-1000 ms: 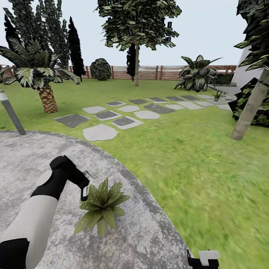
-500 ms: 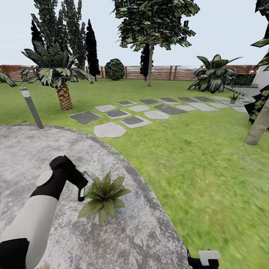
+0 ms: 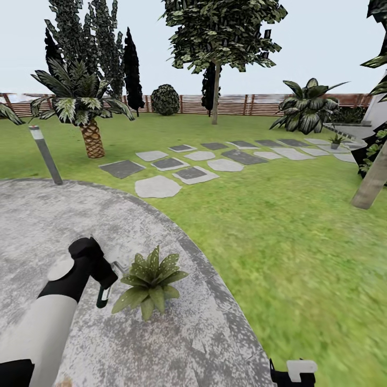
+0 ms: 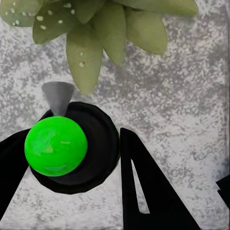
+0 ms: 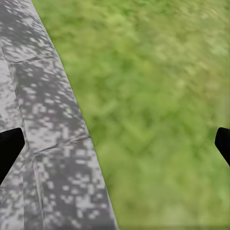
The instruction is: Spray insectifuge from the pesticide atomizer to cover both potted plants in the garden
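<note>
My left gripper [image 3: 105, 277] is shut on the pesticide atomizer [image 3: 102, 295], whose dark green bottle hangs tilted below the fingers, just left of the near potted plant [image 3: 150, 282] on the patio. In the left wrist view the atomizer [image 4: 55, 145] shows a bright green round end in a black ring, with a grey nozzle cone toward the plant's leaves [image 4: 112, 33]. Whitish insectifuge specks [image 4: 29, 15] dot some leaves. The second potted plant [image 3: 336, 141] stands far off at the right end of the stepping stones. My right gripper [image 5: 115, 146] is open over the patio's edge.
A grey bollard lamp [image 3: 46, 156] leans at the patio's far left rim, and a palm [image 3: 91, 137] stands behind it. Stepping stones [image 3: 157, 187] cross the lawn toward the right. A pale tree trunk [image 3: 371, 185] rises at the right, and a slatted fence [image 3: 236, 105] closes the back.
First the camera swung left, shifting the scene right. Since then my left arm has drawn back and down from the near plant, with the atomizer still in its grip.
</note>
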